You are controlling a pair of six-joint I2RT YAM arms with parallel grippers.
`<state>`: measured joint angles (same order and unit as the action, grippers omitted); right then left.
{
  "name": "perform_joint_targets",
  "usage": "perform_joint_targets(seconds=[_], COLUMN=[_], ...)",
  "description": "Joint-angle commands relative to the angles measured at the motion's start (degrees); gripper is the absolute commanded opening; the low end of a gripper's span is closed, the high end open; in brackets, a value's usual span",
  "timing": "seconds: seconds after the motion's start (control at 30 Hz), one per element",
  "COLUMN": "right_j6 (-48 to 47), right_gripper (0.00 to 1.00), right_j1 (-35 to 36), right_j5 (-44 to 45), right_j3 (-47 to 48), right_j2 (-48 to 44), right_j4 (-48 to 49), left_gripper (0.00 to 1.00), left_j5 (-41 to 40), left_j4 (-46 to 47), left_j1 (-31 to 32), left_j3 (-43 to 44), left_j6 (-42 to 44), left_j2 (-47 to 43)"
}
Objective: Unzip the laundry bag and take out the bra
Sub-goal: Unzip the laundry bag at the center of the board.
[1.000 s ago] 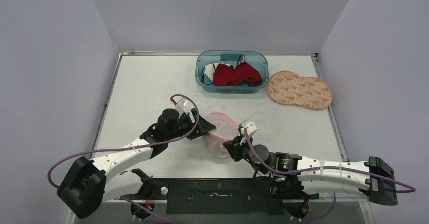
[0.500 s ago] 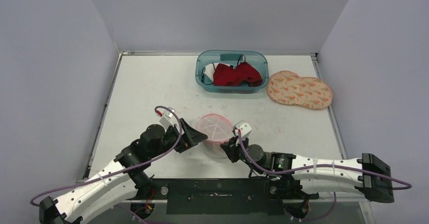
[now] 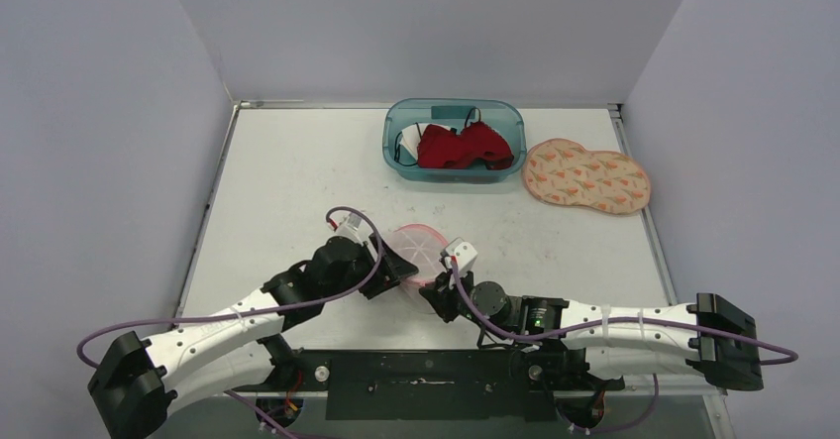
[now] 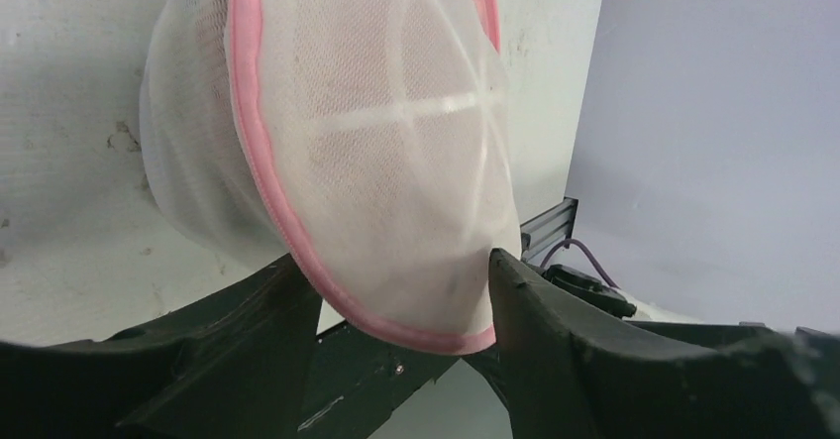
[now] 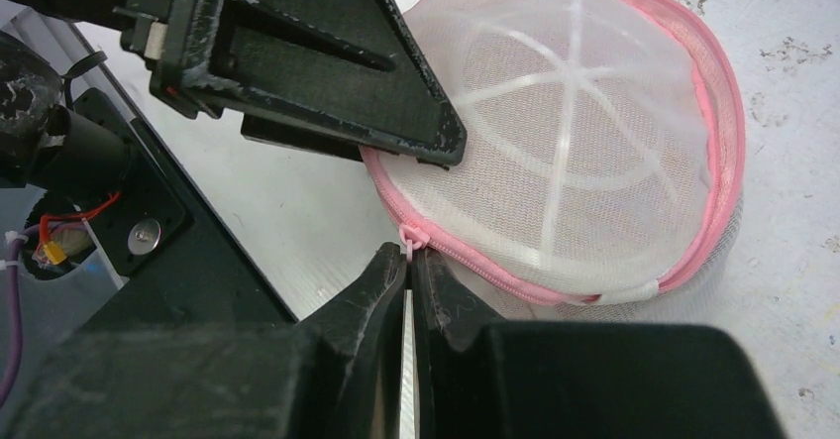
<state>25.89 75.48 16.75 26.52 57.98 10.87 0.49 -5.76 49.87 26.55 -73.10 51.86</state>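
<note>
The laundry bag (image 3: 421, 246), a round white mesh pouch with a pink zipper rim, lies near the table's front between both arms. My left gripper (image 3: 404, 267) comes from the left. In the left wrist view its fingers (image 4: 535, 320) straddle the laundry bag (image 4: 396, 162) at its lower rim, but the left gripper (image 4: 394, 259) is not yet shut on it. My right gripper (image 3: 434, 296) sits at the bag's near edge. In the right wrist view the right gripper (image 5: 409, 251) is shut on the pink zipper pull (image 5: 407, 235) of the laundry bag (image 5: 575, 132). The bra is hidden; the mesh shows nothing inside.
A teal bin (image 3: 394, 142) at the back holds a red garment (image 3: 461, 147) and something white. An orange patterned pad (image 3: 586, 176) lies to its right. A black rail (image 3: 426, 380) runs along the near edge, close under both grippers. White walls enclose the table (image 3: 287, 171).
My left gripper drew back and widened, then returned to the bag with narrower jaws. The right gripper has crept left and nearer along the rim, zipper pull pinched throughout.
</note>
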Motion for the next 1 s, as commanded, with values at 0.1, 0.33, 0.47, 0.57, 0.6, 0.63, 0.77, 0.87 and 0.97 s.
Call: perform_joint_targets(seconds=[0.1, 0.33, 0.47, 0.57, 0.6, 0.63, 0.77, 0.87, 0.97], right_j6=[-1.4, -1.1, -0.8, -0.3, -0.2, 0.2, 1.2, 2.1, 2.6], right_gripper=[0.05, 0.05, 0.05, 0.05, 0.05, 0.05, 0.05, 0.05, 0.05], right_j1=[0.6, 0.6, 0.5, 0.4, 0.3, 0.0, -1.5, -2.6, -3.3], right_j5=[0.3, 3.6, 5.6, 7.2, 7.6, 7.8, 7.9, 7.9, 7.9], right_j3=[3.0, 1.2, 0.5, -0.2, -0.4, -0.7, -1.7, -2.6, -3.2], right_j2=[-1.5, -5.8, -7.4, -7.8, -7.8, -7.7, -7.5, -7.9, -7.9], right_j4=[0.9, -3.0, -4.7, -5.8, -6.1, -6.2, -6.7, -6.5, -6.5], left_gripper=[0.41, 0.04, 0.00, 0.00, 0.00, 0.00, 0.00, 0.00, 0.00], left_j5=[-3.2, -3.7, -3.7, -3.5, -3.3, -3.2, -3.0, -2.9, -2.8], left_j4=[5.0, 8.0, 8.4, 8.6, 8.7, 8.7, 8.4, 8.2, 8.0], left_j1=[-2.7, -4.6, -5.4, -5.6, -5.7, -5.8, -6.2, -6.6, -6.7], left_j3=[2.1, -0.9, -1.7, -2.2, -2.3, -2.4, -2.7, -2.9, -3.2], left_j6=[0.2, -0.9, -0.9, -0.9, -0.9, -0.9, -0.8, -0.7, -0.7], left_j2=[1.5, 1.1, 0.6, 0.3, 0.3, 0.0, -1.1, -2.0, -2.4])
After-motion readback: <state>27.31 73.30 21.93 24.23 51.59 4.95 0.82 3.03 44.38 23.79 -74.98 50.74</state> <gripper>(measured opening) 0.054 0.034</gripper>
